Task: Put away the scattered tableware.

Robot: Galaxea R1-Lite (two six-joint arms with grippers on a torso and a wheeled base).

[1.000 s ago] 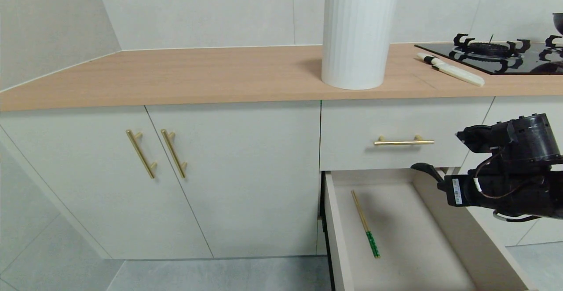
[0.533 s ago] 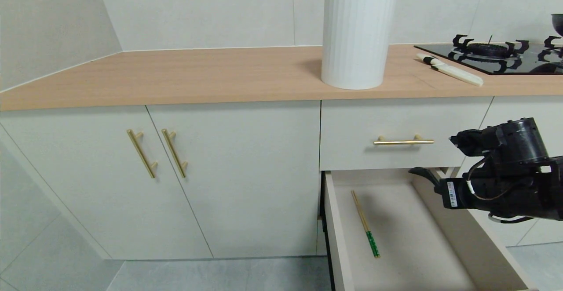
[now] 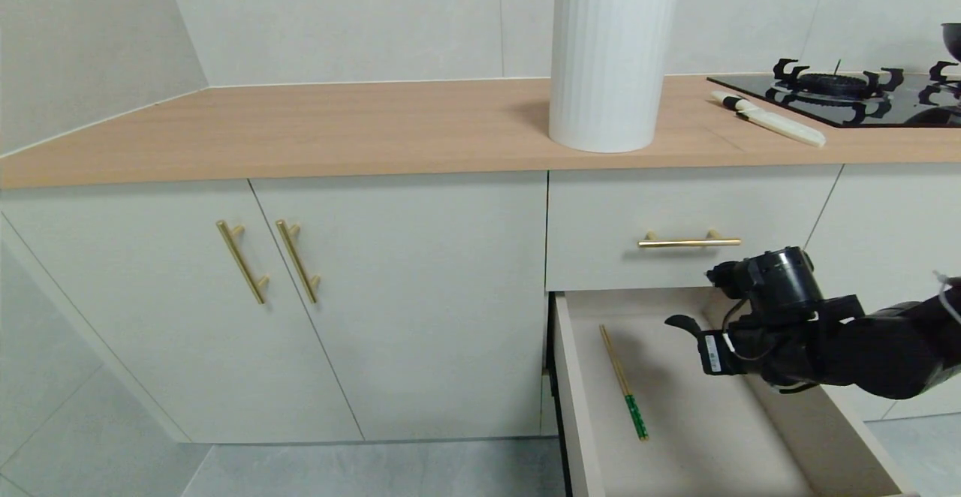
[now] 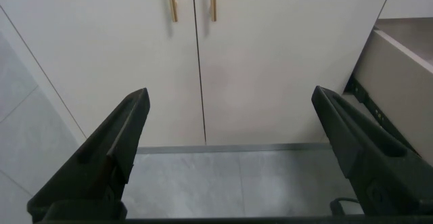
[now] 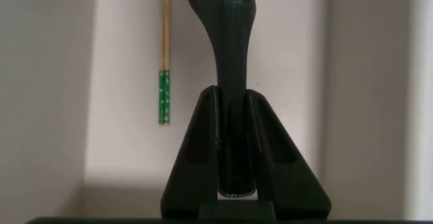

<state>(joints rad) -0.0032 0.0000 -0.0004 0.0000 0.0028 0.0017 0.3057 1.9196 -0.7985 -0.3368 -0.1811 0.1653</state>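
Right claw [image 3: 709, 343]: clamped on a black plastic spoon-like utensil [image 3: 679, 322], over the open pale drawer [image 3: 574, 399], nearer its right wall.
Green-tipped wooden chopsticks [image 3: 623, 392]: in the drawer near its left wall, lying front-to-back.
Next: probably lower and release.

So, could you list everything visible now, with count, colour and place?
chopsticks: seemingly one pair, wood with green ends, in the open drawer
open drawer: one, pale, below the shut drawer
shut drawer: one, white, gold handle, under the counter
doors: two, white, gold handles, left of the shut drawer
counter: one, wood, above the doors
canister: one, white, on the counter
knife: one, white, on the counter by the stove
stove: one, black, counter's right end
right hand: one, black, shut, over the open drawer
left hand: one, black, open, facing the doors
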